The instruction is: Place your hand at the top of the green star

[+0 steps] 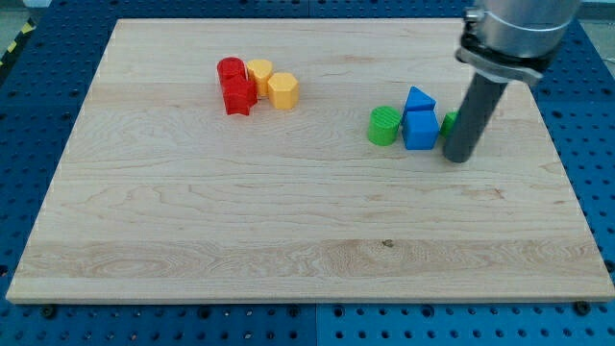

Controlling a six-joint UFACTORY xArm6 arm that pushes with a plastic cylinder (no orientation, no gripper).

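The green star [449, 122] is mostly hidden behind my rod; only a small green edge shows at the rod's left, to the right of the blue blocks. My tip [458, 156] rests on the board just below and in front of that green star. A blue cube [420, 131] sits left of the tip, with a blue triangle block [418, 99] touching it above. A green cylinder [383, 126] stands left of the blue cube.
At the upper left a red cylinder [230, 69] and a red star-like block [238, 95] touch a yellow block [259, 73] and a yellow hexagon [282, 90]. The wooden board [288, 221] lies on a blue perforated table [596, 144].
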